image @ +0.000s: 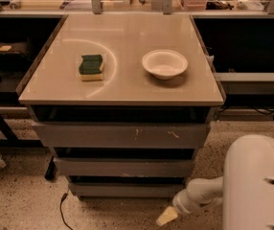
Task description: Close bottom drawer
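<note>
The bottom drawer (126, 190) is the narrowest grey front strip at the foot of the cabinet, just above the speckled floor. It stands a little forward of the cabinet, with a dark gap above it. My gripper (167, 216) is low near the floor, in front of the drawer's right end. Its yellowish tip points down-left and does not touch the drawer. The white arm (199, 195) runs from it up to the right.
Above are the mid-width drawer front (123, 167) and the widest, scratched one (122, 135). The beige tabletop (122, 87) carries a green-and-yellow sponge (91, 66) and a white bowl (165, 63). A black cable (62, 210) lies on the floor at the left. My white body (256, 186) fills the lower right.
</note>
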### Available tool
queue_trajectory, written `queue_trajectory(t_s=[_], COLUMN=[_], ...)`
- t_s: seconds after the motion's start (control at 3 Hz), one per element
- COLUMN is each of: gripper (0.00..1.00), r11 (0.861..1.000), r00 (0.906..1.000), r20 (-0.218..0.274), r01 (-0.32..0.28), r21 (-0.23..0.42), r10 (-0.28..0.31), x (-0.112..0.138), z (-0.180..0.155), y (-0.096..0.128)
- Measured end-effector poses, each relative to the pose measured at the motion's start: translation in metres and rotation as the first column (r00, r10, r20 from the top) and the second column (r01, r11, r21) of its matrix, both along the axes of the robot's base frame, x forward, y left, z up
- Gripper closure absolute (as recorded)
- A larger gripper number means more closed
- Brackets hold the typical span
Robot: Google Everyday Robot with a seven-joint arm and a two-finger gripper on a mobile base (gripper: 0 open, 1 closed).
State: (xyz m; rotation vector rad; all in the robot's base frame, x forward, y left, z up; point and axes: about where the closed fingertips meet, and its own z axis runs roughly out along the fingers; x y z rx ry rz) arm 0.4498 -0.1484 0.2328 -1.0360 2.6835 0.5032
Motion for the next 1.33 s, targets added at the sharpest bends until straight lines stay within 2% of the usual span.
queue_trajectory(t_s=[0.33, 0.67, 1.0, 1.33], gripper=[0.0, 0.0, 0.0, 0.0], r11=[0.949, 0.807, 0.697, 0.702], r00=[0.9564, 0.8154, 0.6954, 0.7025], r20=[0.071, 0.219, 0.303, 0.296], r01=[0.29, 0.571, 0.706, 0.701], r21=[-0.124, -0.153, -0.123, -0.128], r10=[-0.283, -0.536, -0.651, -0.647], x=[0.022, 0.055, 0.061, 0.057], z=[0.063, 0.143, 0.187, 0.183], y=[-0.071, -0.117, -0.15, -0.153])
